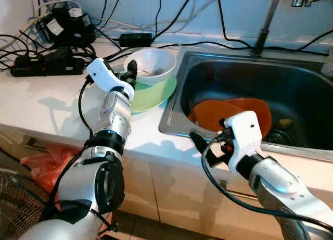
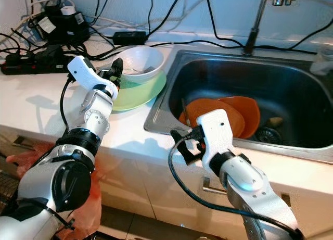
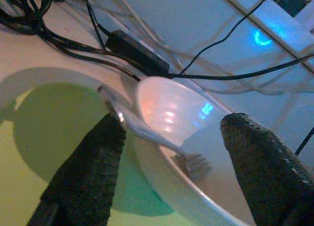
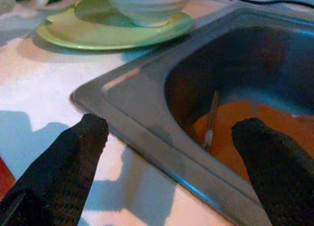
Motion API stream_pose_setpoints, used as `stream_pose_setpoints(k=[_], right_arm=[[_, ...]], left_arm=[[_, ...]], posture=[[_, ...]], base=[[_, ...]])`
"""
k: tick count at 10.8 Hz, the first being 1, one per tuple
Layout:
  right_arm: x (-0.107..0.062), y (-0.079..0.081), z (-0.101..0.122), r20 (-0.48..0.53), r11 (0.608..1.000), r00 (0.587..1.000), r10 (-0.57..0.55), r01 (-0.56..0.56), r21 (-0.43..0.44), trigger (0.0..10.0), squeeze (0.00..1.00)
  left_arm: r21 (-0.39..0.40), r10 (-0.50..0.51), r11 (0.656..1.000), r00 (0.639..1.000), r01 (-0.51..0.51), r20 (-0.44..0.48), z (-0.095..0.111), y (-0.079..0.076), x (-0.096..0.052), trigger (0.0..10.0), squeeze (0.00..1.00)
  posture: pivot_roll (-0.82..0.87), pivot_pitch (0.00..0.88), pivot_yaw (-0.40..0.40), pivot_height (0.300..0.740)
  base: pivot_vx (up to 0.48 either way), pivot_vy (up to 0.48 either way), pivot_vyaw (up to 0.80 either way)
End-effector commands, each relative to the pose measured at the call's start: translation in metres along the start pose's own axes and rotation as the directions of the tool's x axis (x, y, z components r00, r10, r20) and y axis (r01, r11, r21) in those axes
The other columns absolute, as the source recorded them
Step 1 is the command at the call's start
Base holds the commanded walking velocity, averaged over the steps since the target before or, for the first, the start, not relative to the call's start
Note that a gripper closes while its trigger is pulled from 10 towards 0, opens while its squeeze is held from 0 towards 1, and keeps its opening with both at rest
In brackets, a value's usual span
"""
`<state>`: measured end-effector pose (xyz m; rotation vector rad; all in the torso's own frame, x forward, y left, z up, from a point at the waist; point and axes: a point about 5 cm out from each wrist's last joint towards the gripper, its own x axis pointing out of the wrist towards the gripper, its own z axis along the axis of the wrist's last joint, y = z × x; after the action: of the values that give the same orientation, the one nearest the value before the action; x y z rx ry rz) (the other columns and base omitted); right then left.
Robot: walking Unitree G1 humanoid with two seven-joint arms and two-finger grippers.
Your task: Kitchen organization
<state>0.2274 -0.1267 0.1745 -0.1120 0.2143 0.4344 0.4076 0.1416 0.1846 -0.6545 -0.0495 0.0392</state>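
Note:
A white bowl (image 1: 153, 63) stands on a light green plate (image 1: 156, 94) on the white counter, left of the sink. A metal fork (image 3: 147, 130) lies in the bowl, its handle sticking out over the rim. My left gripper (image 1: 130, 73) is open at the bowl's near left rim, and the fork handle passes just over one finger (image 3: 93, 157). Two orange plates (image 1: 244, 112) lie in the steel sink (image 1: 171, 120) with a thin utensil (image 4: 211, 123) on them. My right gripper (image 1: 208, 138) is open, hovering at the sink's front left corner with nothing between its fingers.
A black power strip (image 1: 47, 63), adapters and several cables clutter the back left of the counter. The faucet (image 1: 265, 26) rises behind the sink. Below the counter's edge on the left are a red bag (image 1: 44, 164) and a fan grille (image 1: 15, 203).

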Motion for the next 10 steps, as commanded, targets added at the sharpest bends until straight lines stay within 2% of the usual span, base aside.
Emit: stream_pose_setpoints(k=[1,6,10], right_arm=[[-0.005,-0.001,0.004,0.01,1.0,1.0,-0.007,0.007,-0.001,10.0,0.0],[-0.005,0.0,0.004,-0.003,1.0,1.0,0.001,-0.001,0.003,10.0,0.0],[-0.004,0.0,0.005,-0.001,1.0,1.0,0.008,-0.008,0.0,10.0,0.0]], left_arm=[[-0.007,0.005,1.0,1.0,-0.005,0.027,0.009,0.0,0.003,0.0,0.0],[0.011,0.036,0.999,0.997,-0.037,0.065,0.021,0.011,0.004,0.0,0.0],[0.005,0.041,0.999,0.997,-0.042,0.071,0.02,0.014,0.004,0.0,0.0]], posture=[[-0.33,0.0,0.078,0.74],[-0.32,0.0,0.067,0.74],[-0.32,0.0,0.063,0.74]], base=[[0.0,0.0,0.0],[0.0,0.0,0.0],[0.0,0.0,0.0]])
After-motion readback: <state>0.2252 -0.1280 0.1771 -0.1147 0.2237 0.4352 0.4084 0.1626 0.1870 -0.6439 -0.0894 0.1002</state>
